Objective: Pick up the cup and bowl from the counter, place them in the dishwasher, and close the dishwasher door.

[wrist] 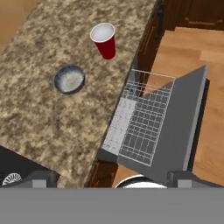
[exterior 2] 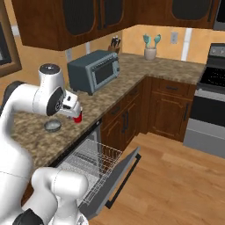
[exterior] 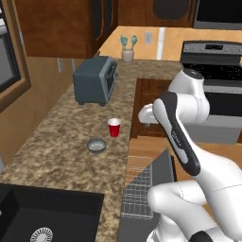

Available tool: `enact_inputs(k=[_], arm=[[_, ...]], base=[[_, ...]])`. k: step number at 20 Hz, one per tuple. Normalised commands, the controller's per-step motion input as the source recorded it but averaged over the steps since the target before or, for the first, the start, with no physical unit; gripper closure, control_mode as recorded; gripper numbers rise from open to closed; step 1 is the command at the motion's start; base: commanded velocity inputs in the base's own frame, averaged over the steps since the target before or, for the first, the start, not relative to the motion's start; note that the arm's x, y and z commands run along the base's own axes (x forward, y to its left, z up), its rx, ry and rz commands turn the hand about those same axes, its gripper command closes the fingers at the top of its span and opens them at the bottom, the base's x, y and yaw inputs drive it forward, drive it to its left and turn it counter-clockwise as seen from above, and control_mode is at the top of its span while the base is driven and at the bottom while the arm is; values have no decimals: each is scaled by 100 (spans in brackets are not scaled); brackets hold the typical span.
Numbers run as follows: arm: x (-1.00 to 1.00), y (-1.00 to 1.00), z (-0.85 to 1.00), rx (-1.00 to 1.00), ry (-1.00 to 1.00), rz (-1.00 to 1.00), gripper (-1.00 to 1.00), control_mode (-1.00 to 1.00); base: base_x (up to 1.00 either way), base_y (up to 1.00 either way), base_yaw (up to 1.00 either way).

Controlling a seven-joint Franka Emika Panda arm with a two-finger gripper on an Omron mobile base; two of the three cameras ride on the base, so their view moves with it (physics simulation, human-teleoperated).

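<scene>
A red cup [wrist: 104, 40] stood upright near the counter's [exterior: 61, 142] front edge, with a grey bowl [wrist: 69, 79] just beside it, apart, farther from that edge. The gripper [wrist: 109, 177] hung above them, jaws spread wide (holding nothing). Below the counter's edge the dishwasher door [wrist: 179, 122] lay open, its wire rack [wrist: 140, 116] pulled out.

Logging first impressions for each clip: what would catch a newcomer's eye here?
The dishwasher door hangs open with the wire rack pulled out over it. On the counter above, a red cup stands upright beside a small grey bowl, apart. A toaster oven sits farther back.
</scene>
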Motion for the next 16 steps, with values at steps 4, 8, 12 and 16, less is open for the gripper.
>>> enact_inputs(k=[4, 8, 12, 16], arm=[[97, 23, -39, 18, 0, -1, -100, -100], [100, 25, -40, 8, 1, -7, -100, -100], [100, 8, -29, 3, 13, -8, -100, -100], [98, 3, -23, 1, 19, -3, -100, -100]], base=[[0, 0, 0], [0, 0, 0], [0, 0, 0], [0, 0, 0]])
